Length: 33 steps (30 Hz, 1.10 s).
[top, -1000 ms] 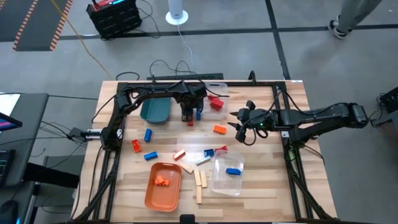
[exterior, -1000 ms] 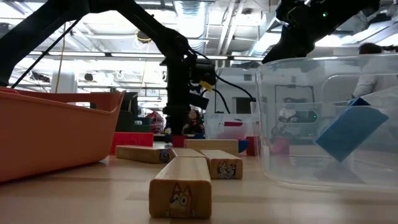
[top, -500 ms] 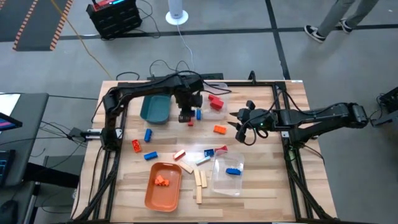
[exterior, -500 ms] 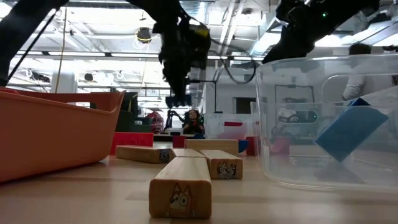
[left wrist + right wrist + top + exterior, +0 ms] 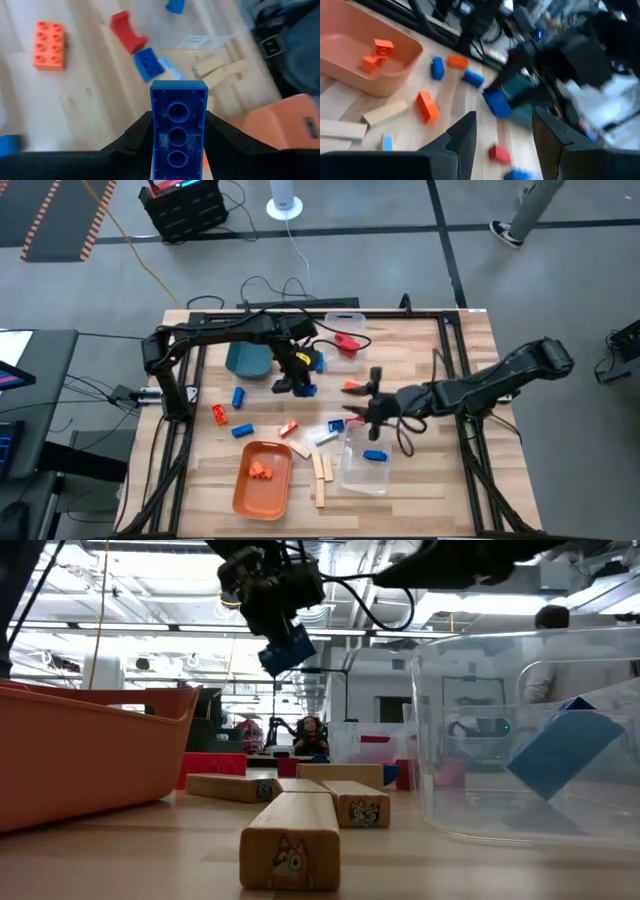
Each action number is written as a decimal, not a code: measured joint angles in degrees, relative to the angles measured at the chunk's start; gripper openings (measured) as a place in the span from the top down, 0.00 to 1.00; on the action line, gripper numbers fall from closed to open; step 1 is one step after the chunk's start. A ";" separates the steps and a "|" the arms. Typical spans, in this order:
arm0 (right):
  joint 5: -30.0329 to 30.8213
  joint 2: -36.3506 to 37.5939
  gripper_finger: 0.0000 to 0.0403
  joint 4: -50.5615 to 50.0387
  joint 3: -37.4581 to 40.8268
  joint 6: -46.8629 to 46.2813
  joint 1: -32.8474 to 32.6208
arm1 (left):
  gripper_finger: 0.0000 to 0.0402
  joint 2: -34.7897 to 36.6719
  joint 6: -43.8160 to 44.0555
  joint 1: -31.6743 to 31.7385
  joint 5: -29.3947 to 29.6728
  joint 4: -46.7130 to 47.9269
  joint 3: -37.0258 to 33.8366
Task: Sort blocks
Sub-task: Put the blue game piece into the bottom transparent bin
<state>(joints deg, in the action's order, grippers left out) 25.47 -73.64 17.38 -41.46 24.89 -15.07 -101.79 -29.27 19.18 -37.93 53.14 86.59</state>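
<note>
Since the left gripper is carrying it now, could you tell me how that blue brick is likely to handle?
The blue brick looks rigid, hollow plastic, so probably light. Smooth sides may slip between the left gripper's fingers. Flat faces suggest it won't roll once set down.

Two slim black jointed arms (image 5: 225,333) with trailing black cables, dark fingers (image 5: 134,141).

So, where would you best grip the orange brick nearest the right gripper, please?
Probably across its narrow width, on the two long smooth sides, coming from straight above: the orange brick lies flat, studs up, with nothing touching it.
</note>
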 joint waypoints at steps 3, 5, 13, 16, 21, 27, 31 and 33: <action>0.66 -4.96 0.57 -0.02 -3.82 0.51 0.17 | 0.68 1.71 -0.03 0.00 -3.05 0.98 -1.34; 1.75 -8.22 0.55 -2.72 -6.94 0.98 0.17 | 0.68 2.45 -0.01 0.00 -3.85 2.11 -1.54; 2.23 -17.16 0.49 -6.88 -17.23 5.90 1.09 | 0.66 2.94 1.72 -0.17 -3.85 2.62 -1.54; 2.23 -19.63 0.48 -7.57 -19.41 8.08 2.07 | 0.66 2.94 2.04 -0.82 -3.87 2.58 -1.54; 0.33 -22.30 0.47 -8.87 -22.59 8.60 3.99 | 0.66 2.94 2.20 -2.24 -3.85 2.80 -1.54; -3.32 -23.39 0.47 -10.38 -24.00 8.58 5.13 | 0.65 2.94 1.89 -2.99 -3.97 3.42 -1.51; -5.05 -24.09 0.48 -9.70 -24.12 8.26 5.11 | 0.65 2.94 1.65 -3.00 -3.83 3.21 -1.51; -5.94 -24.63 0.48 -9.07 -24.21 7.71 5.11 | 0.65 2.94 1.50 -2.99 -3.79 3.06 -1.51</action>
<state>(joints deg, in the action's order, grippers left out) 19.53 -98.28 8.30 -65.67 32.60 -9.96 -98.85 -27.77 16.19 -41.71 56.21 85.08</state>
